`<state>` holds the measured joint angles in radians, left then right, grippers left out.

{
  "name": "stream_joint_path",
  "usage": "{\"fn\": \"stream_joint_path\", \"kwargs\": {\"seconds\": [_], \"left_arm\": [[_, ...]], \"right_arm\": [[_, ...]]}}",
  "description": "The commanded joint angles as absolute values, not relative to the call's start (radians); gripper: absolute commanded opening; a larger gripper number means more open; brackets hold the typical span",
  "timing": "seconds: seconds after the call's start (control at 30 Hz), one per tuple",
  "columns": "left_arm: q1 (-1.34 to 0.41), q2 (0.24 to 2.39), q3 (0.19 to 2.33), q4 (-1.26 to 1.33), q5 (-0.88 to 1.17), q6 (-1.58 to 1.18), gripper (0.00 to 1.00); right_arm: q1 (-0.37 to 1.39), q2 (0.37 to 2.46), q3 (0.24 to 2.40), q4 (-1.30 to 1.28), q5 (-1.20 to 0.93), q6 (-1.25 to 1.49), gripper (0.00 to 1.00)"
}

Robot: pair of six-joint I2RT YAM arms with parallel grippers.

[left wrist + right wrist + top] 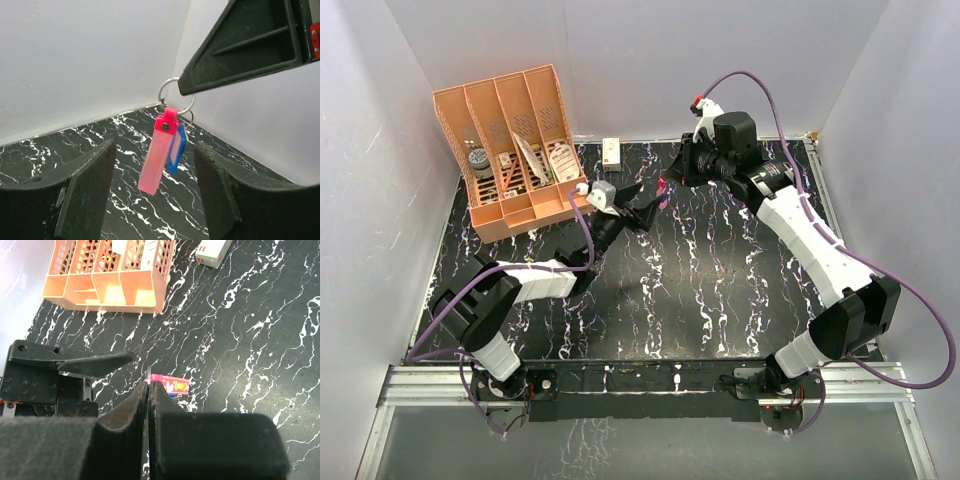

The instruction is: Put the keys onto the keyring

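The keyring (pixel 159 155), a red-pink elongated piece on a thin metal ring (pixel 172 82), hangs in the air above the black marbled table (pixel 720 280). A blue plastic key (pixel 177 150) tag hangs on the same ring, just behind the pink piece. My right gripper (pixel 149 385) is shut on the metal ring, and the keyring (pixel 172 384) shows just past its tips. My left gripper (pixel 155 167) is open, with one finger on each side of the hanging pieces and touching neither. In the top view both grippers meet at the table's back middle, around the keyring (pixel 663 190).
An orange slotted organizer (pixel 515 150) holding small items stands at the back left. A small white box (pixel 611 152) stands by the back wall. White walls close in the table on three sides.
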<state>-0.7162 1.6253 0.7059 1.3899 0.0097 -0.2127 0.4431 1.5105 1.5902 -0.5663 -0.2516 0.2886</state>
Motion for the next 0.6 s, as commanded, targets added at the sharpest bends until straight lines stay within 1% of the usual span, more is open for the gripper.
{"fn": "stream_joint_path", "kwargs": {"seconds": [0.0, 0.3, 0.57], "left_arm": [[-0.724, 1.623, 0.700, 1.540, -0.005, -0.169, 0.62], [-0.745, 1.685, 0.711, 1.615, 0.039, -0.152, 0.63], [-0.755, 1.711, 0.728, 1.629, 0.027, -0.133, 0.64]], "right_arm": [[0.440, 1.494, 1.617, -0.554, -0.294, 0.275, 0.00], [0.443, 1.466, 1.558, -0.545, -0.344, 0.287, 0.00], [0.448, 1.437, 1.513, -0.532, -0.365, 0.300, 0.00]]}}
